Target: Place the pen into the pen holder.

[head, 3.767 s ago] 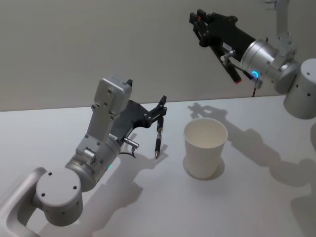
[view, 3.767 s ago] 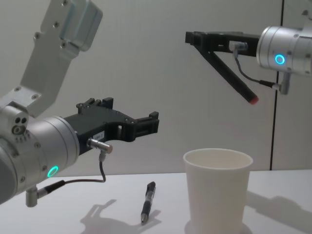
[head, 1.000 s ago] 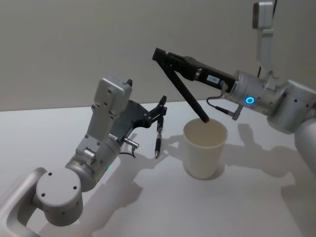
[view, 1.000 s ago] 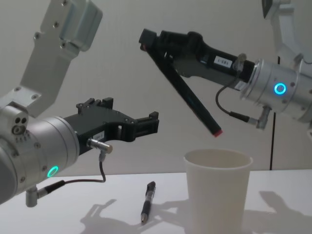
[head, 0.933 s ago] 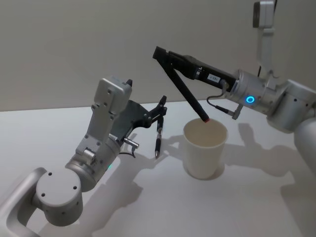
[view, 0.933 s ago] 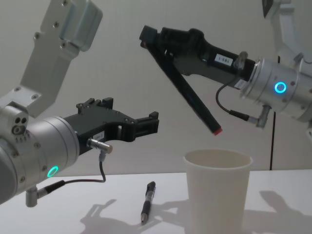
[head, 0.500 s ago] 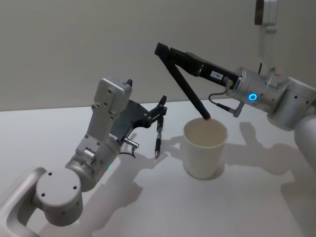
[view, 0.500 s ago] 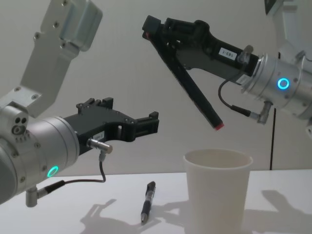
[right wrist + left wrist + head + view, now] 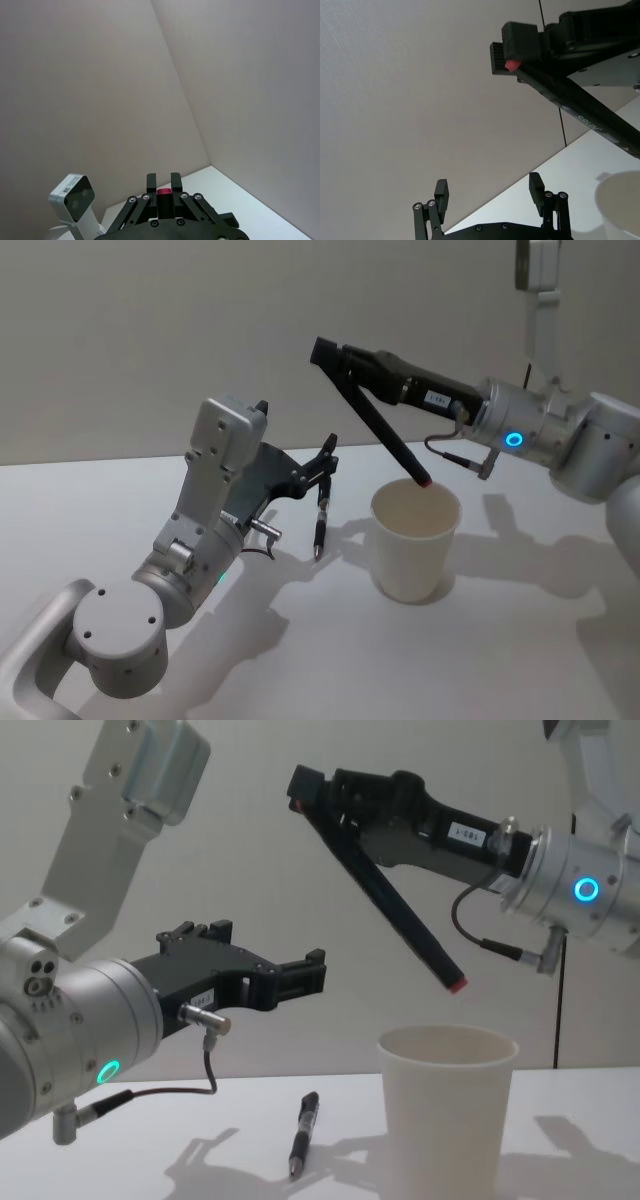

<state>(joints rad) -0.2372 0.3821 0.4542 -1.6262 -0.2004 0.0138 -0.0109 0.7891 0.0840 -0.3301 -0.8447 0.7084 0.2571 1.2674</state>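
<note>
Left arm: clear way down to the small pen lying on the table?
Probably yes: the left gripper hangs open above the small pen with nothing between them, and the paper cup stands apart beside it.

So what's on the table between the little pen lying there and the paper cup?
Nothing. The table between the little pen and the paper cup is bare apart from shadows, as the head and chest views both show.

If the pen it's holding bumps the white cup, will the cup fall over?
Maybe. The cup looks like thin paper and seems empty, so likely light. Its base is narrower than its rim, so a sideways knock from the pen in the right gripper might tip it.
</note>
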